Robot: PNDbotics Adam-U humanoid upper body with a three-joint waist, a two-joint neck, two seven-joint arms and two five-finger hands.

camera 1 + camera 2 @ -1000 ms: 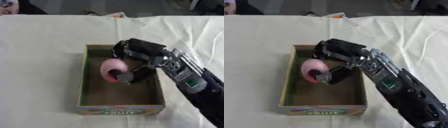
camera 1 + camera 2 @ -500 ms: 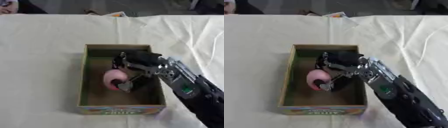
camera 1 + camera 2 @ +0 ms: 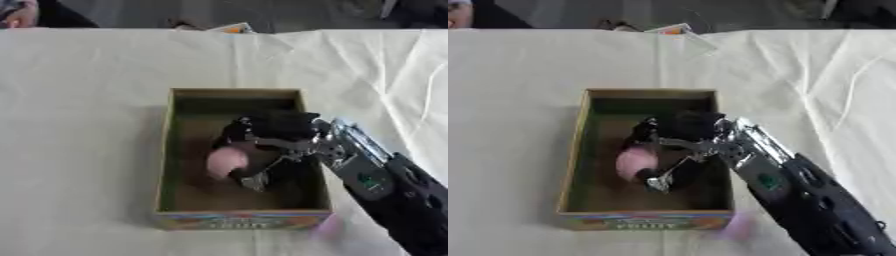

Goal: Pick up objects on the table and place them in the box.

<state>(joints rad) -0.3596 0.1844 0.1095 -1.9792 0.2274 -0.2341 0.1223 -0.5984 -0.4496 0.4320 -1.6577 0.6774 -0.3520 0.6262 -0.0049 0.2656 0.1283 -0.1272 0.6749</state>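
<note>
Left eye view: right hand (image 3: 267, 134) curled around pink ball (image 3: 226, 162), low inside box (image 3: 166, 165), mid-table (image 3: 79, 100).

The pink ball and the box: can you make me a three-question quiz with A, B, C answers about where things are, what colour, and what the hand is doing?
1. Where is the pink ball?
A. Inside the box
B. On the cloth left of the box
C. At the far table edge

2. What colour is the cloth?
A. Red
B. White
C. Blue

3. What is the right hand doing?
A. Lying flat on the cloth
B. Curled round the ball
C. Pointing at the ceiling

Answers: 1 A, the ball sits within the walls of the box. 2 B, the cloth looks white. 3 B, the fingers wrap the ball.
</note>
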